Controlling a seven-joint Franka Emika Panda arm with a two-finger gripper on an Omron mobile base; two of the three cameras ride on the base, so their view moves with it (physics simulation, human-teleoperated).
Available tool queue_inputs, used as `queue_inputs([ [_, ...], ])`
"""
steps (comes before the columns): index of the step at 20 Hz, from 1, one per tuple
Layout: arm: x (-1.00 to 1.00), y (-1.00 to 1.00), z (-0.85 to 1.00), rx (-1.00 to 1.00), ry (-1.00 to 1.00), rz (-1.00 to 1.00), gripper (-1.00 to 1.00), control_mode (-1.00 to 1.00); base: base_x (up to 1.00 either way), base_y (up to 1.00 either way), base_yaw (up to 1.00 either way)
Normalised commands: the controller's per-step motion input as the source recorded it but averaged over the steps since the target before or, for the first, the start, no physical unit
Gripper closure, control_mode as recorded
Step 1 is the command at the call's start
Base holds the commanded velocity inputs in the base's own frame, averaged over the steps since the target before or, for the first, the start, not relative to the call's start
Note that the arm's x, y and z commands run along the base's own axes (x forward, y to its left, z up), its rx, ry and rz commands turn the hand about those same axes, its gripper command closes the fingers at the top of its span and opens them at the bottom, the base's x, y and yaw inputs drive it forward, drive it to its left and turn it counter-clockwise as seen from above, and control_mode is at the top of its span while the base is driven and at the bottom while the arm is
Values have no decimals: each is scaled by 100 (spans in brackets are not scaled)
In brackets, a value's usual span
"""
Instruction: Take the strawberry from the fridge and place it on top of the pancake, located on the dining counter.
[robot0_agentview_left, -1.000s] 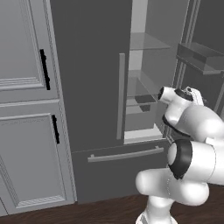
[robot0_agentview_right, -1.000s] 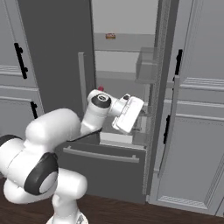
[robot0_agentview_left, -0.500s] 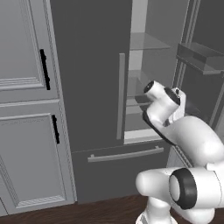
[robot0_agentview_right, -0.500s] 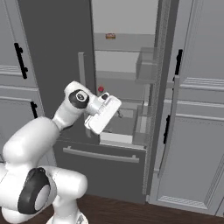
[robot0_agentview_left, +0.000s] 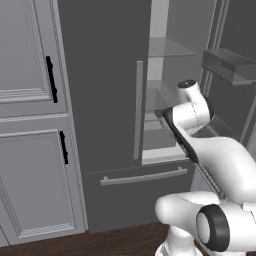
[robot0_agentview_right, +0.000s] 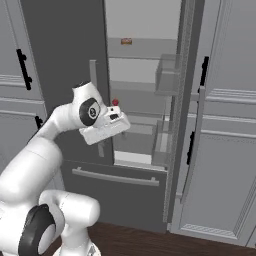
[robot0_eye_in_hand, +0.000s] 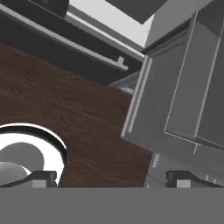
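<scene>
The robot's tool (robot0_eye_in_hand: 111, 178) hangs with its two tips spread wide apart and nothing between them, just in front of the fridge (robot0_agentview_right: 145, 75), whose right door stands open. The strawberry (robot0_agentview_right: 115, 102), a tiny red fruit, sits on a fridge shelf just above and behind the tool, not touching it. By the look of it the task is at an early stage: the door is open, but the fruit is not yet grasped, and carrying it to the pancake remains.
</scene>
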Motion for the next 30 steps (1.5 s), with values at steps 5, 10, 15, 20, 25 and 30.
queue_inputs([
  [5,22,63,52,37,-76,-43,-100,-100,0,0,0],
  [10,21,86,35,14,-65,-31,-100,-100,0,0,0],
  [15,23,69,36,5,-37,-6,-100,-100,0,0,0],
  [20,63,8,41,16,0,25,-100,-100,0,0,0],
  [25,44,16,6,0,12,23,-100,-100,0,0,0],
  [30,14,18,0,-1,0,-13,-100,-100,0,0,0],
])
